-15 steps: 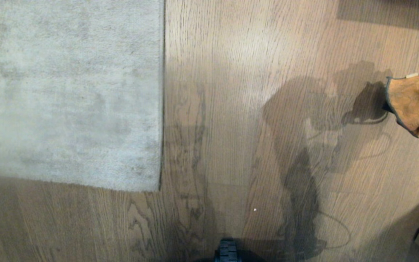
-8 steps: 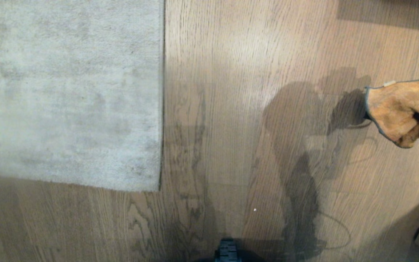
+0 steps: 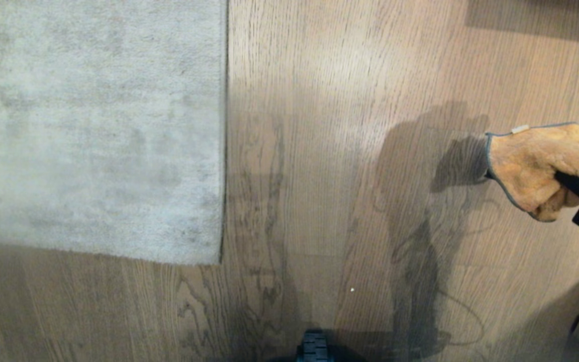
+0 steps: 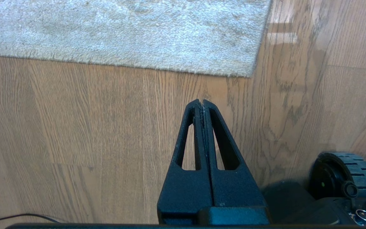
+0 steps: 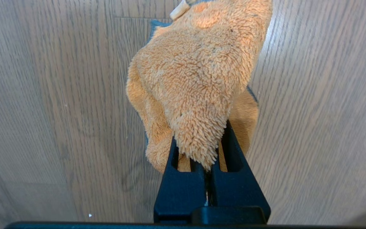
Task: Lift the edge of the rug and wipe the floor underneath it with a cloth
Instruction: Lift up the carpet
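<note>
Rug edge (image 3: 223, 151) lies flat on the floor (image 3: 319, 151), straight border running up from the square corner (image 3: 219, 261); rug itself is cut off by the frame on two sides. No change to rug vs the earlier head frames.

What differs: the cloth (image 3: 531, 168), orange-yellow w/ dark grey trim and a small white tag (image 3: 519, 129), has come further in from the side away from the rug and a bit lower in the head view. It's now nearer the rug edge but still well apart from it. Its shadow on the floor has shifted along w/ it.

Right gripper (image 5: 206, 165) is clamped on a bunched fold of the cloth; rest of the rag hangs forward over the fingertips and hides them. Whether the cloth touches the floor: it doesn't.

Left gripper (image 4: 202, 103) is closed on nothing, hovering over bare floor just short of the rug corner. It's not in the head view.

Robot wheel (image 4: 345, 173) sits beside it, partly cut off.
</note>
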### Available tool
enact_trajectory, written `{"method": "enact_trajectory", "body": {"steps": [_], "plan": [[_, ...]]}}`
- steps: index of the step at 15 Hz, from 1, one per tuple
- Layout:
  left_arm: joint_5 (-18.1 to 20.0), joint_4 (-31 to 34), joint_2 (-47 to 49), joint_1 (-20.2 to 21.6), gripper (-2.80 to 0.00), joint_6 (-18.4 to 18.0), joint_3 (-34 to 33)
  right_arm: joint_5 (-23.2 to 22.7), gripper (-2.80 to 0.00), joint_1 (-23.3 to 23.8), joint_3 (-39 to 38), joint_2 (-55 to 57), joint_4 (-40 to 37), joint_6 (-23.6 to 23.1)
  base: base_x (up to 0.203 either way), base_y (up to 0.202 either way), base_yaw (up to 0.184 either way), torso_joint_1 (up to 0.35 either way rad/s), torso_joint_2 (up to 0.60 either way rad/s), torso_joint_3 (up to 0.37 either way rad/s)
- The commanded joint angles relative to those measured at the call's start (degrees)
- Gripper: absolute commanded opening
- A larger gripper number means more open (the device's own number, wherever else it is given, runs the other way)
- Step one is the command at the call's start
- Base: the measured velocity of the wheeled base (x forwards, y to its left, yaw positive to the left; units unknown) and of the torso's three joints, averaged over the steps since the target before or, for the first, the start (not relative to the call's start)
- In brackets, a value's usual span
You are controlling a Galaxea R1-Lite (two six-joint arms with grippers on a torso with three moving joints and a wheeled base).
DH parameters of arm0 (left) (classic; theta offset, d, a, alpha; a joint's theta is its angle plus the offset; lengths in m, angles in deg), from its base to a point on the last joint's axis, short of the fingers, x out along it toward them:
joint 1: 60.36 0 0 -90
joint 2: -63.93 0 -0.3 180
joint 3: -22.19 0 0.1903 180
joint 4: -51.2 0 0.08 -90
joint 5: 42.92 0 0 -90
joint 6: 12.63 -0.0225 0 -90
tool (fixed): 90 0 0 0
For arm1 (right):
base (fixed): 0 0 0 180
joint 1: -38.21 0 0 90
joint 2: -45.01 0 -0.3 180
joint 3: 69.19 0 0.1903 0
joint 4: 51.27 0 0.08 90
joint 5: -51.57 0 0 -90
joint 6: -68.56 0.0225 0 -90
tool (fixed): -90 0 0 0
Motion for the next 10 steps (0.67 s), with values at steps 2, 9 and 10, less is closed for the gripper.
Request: {"method": "enact_trajectory", "body": {"steps": [2,9,10], "plan": [[-0.03,-0.03,-0.02,0.0,-2.8,0.01,-0.05,0.44,-2.8,-0.89,-0.71,-2.82,-0.42,0.31,0.0,0.0,0.0,0.0,0.0,0.0],[-0.03,-0.03,-0.02,0.0,-2.8,0.01,0.04,0.54,-2.8,-1.0,-4.33,-10.61,-1.94,0.03,0.0,0.0,0.0,0.0,0.0,0.0],[-0.03,-0.03,-0.02,0.0,-2.8,0.01,0.04,0.59,-2.8,-0.99,-5.72,-12.26,-2.09,-0.3,0.0,0.0,0.0,0.0,0.0,0.0]]}}
